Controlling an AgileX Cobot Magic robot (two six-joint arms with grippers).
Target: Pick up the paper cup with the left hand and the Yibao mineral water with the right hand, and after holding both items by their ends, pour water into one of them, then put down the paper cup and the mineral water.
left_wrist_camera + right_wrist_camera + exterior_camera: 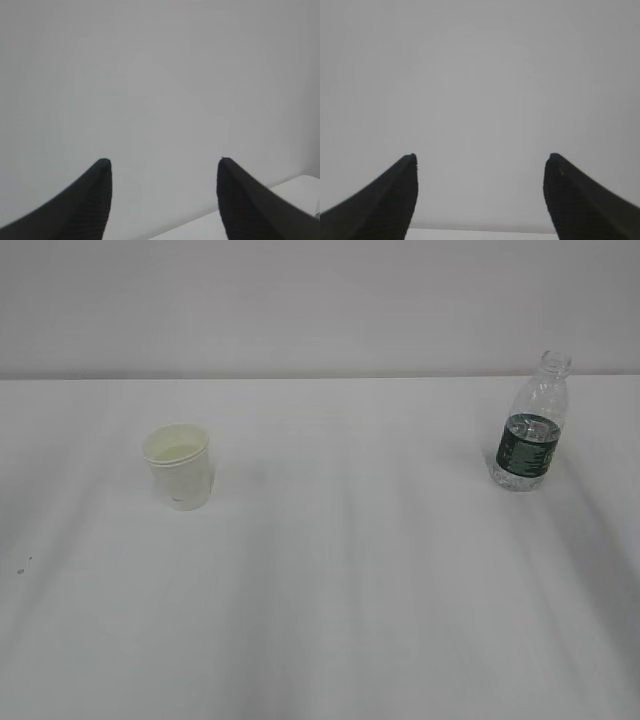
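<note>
Left hand [162, 162]: black fingers [85, 205] spread wide with nothing between them, raised and aimed at a plain pale wall, only a sliver of white table [295, 187] showing at the lower right corner of the left wrist view, plus a tiny green speck at the right edge, too small to identify. Right hand [481, 157]: fingers [580, 200] likewise spread wide and empty, pointed at the same blank wall, a thin strip of table along the bottom edge of the right wrist view. Neither hand visible in the exterior view; neither the cup nor the bottle visible between or near any fingers in the wrist views, so both well apart from the grasping parts. Farther out, in the exterior view: paper cup [180, 466] upright on the left part of the table, small, white, tapered, rolled rim up, cream-coloured inside, open mouth facing the ceiling. Yibao mineral water [532, 424] upright on the right part of the table, closer to the far edge than the cup, clear ribbed plastic, dark green label band with white print around the lower middle, neck open with no cap. Cup and bottle well apart from each other, bare white tabletop between them. A couple of small dark specks [22, 566] on the table near the left edge. Pale wall behind the far edge of the table.
</note>
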